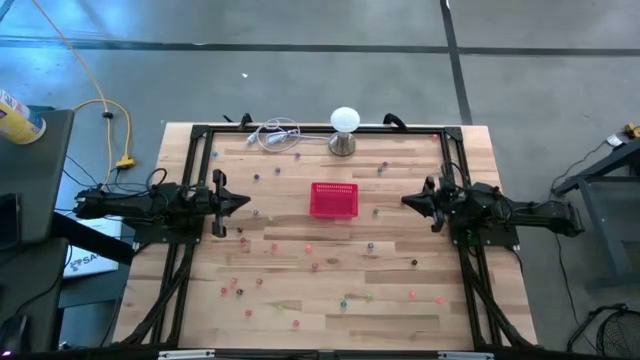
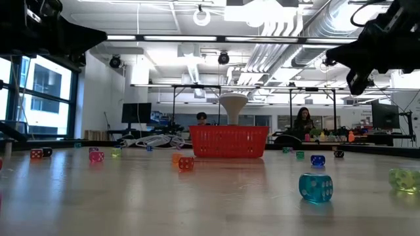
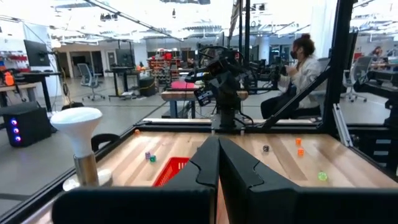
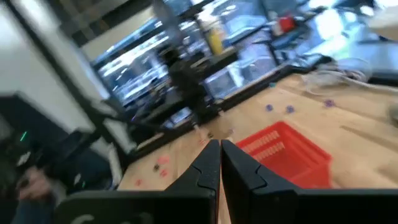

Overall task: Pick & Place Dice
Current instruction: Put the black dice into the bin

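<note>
Nearest the low camera, a translucent blue die (image 2: 315, 187) was seen on the wooden table (image 1: 440, 310), with a pale green one (image 2: 403, 179) at the picture's right edge. Going from left to right in the overhead view, the left gripper (image 1: 243, 202) was found held above the table's left side, its fingers pressed together with nothing between them; the same was shown in its own wrist view, where the two dark fingers (image 3: 208, 163) met along a thin seam. Dice (image 1: 306, 247) in red, pink, green, blue and dark colours were scattered over the wood, most of them across the near half, a few around the far edge. At the middle, the red mesh basket (image 1: 334, 200) was placed between the two grippers and apart from both; whether any dice lay inside it could not be told. Behind the basket, at the far edge, a white ball-shaped lamp (image 1: 344, 131) was stood on its metal base, with a coil of white cable (image 1: 274, 134) just to its left. On the right, the right gripper (image 1: 408, 201) was likewise held above the table, pointed toward the basket, its fingers (image 4: 210, 163) closed on each other and empty
</note>
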Controlling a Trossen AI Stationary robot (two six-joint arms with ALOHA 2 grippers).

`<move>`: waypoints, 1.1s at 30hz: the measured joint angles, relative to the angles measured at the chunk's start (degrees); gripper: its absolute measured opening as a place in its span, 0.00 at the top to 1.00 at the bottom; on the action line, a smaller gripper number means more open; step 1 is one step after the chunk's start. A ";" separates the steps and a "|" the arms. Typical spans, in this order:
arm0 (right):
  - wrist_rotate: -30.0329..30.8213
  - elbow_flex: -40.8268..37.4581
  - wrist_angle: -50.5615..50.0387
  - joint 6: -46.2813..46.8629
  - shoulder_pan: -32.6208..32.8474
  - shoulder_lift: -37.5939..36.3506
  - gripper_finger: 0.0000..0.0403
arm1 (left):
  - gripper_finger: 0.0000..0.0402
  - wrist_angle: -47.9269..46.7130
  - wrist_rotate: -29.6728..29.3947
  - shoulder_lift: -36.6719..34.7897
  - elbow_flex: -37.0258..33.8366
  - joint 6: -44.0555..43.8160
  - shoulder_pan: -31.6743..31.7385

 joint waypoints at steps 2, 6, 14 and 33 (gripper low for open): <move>-1.85 0.20 0.59 -3.93 0.00 -0.02 0.99 | 1.00 0.31 0.01 0.00 0.00 0.02 0.00; -6.59 4.44 -0.31 -12.10 0.00 0.53 0.99 | 1.00 2.30 -0.08 0.00 0.00 1.30 0.00; 6.75 25.35 -19.79 -18.80 2.78 18.04 0.99 | 1.00 2.07 -0.12 0.00 0.00 -2.58 0.00; 18.41 38.17 -61.27 16.19 0.95 55.66 0.90 | 1.00 1.96 -2.92 1.49 0.00 -7.04 0.07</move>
